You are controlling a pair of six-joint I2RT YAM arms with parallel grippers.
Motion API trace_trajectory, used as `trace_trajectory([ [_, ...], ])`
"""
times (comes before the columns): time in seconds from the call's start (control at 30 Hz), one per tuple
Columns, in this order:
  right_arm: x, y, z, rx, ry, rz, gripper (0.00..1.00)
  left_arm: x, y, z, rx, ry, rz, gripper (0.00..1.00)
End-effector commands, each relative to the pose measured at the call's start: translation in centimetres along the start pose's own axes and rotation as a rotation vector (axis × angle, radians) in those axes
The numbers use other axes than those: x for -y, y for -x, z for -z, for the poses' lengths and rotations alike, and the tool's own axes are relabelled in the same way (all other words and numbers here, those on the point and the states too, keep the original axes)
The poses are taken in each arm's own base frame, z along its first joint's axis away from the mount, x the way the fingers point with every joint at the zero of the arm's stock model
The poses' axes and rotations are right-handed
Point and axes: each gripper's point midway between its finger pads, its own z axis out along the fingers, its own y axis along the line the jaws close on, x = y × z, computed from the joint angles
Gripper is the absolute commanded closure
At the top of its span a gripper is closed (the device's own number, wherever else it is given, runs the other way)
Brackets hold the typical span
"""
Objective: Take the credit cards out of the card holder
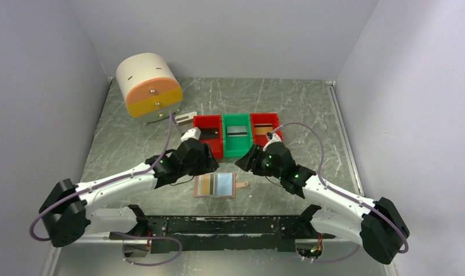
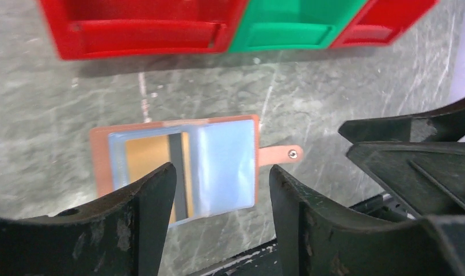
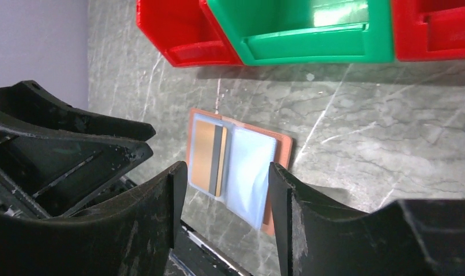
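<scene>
While both of my arms hang over the table (image 1: 126, 149), the thing that matters lies between them and a little nearer my bases: the card holder (image 1: 216, 186), flat and spread open, pockets up.

My left fingers (image 2: 141, 221) stand parted and grip nothing. From them the holder is below and ahead, and its left half is the nearer part. In that left pocket sits a gold-brown credit card (image 1: 204, 185) with a dark stripe. The right pocket looks pale blue and bare, though I cannot tell for sure.

The holder's long axis runs left to right, along the table's near edge. Its strap tab (image 1: 242, 184) points right, toward my other arm.

My right fingers (image 3: 313, 221) are also apart and empty, above the tab end. I judge the two arms about equally near, with the left better placed for the card.
</scene>
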Motion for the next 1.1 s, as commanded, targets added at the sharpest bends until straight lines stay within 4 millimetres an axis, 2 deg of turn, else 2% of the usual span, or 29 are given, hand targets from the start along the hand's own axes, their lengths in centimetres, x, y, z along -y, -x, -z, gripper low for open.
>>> trace_trajectory([
  [0.0,-2.3,0.3,-0.2,-0.018,0.097,0.004,0.43,-4.1,1.1,1.0,0.097,0.111,0.08,0.33],
  [0.2,-2.9,-3.1,-1.8,-0.104,0.101,-0.002,0.49,-6.7,0.1,0.8,0.032,0.093,0.186,0.41],
  [0.37,-4.3,-6.4,-3.3,-0.186,0.112,-0.008,0.52,-6.5,-0.7,0.6,-0.006,0.044,0.193,0.47],
  [0.53,-4.6,-9.3,-4.5,-0.254,0.103,-0.029,0.57,-5.6,-1.5,0.4,-0.063,0.0,0.162,0.52],
  [0.87,-4.1,-11.8,-5.7,-0.333,0.104,-0.061,0.66,-5.6,-3.8,-0.2,-0.164,-0.041,0.119,0.6],
  [1.07,-4.0,-12.0,-6.2,-0.345,0.108,-0.071,0.68,-6.1,-4.7,-0.4,-0.203,-0.033,0.09,0.64],
])
